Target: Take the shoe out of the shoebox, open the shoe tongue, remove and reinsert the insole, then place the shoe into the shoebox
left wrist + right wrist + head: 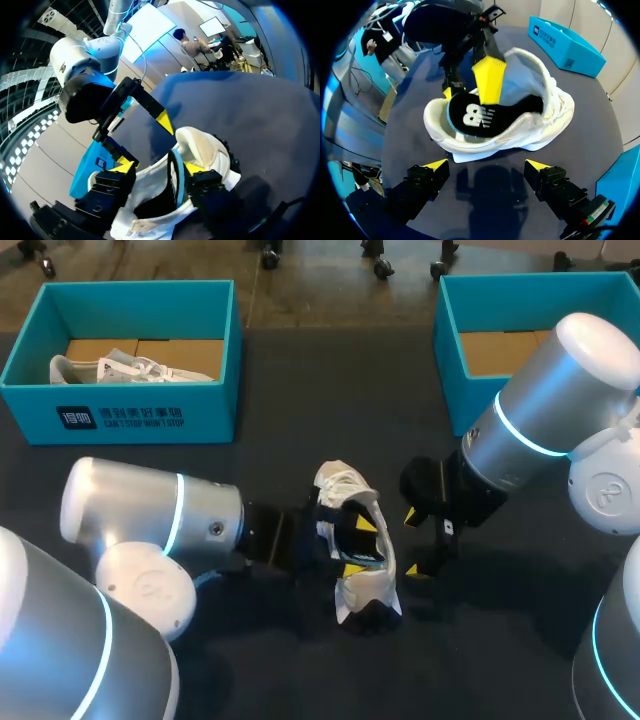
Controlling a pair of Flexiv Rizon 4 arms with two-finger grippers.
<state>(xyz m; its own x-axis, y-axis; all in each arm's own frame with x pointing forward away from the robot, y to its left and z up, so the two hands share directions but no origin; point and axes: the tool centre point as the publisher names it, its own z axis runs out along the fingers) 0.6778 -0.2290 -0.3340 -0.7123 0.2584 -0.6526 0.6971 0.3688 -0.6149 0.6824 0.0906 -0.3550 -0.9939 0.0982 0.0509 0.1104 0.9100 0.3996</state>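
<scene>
A white shoe (pixel 366 585) stands upright on the dark table, midway between the two arms. Its black insole (pixel 475 117) with a blue edge sits partly raised in the opening. My left gripper (pixel 360 545) is at the shoe's opening, open. The left wrist view shows the insole's edge (pixel 175 175) standing between its yellow tips without both touching it. One left fingertip (pixel 490 80) rests over the insole inside the shoe (pixel 545 117). My right gripper (pixel 412 542) hangs just right of the shoe. It is wide open and holds nothing, with the shoe ahead of its fingers.
A blue shoebox (pixel 145 415) at the back left holds a second white shoe (pixel 120 368). Another blue shoebox (pixel 470 390) stands at the back right, partly behind my right arm. Bare dark table lies between the boxes and in front of the shoe.
</scene>
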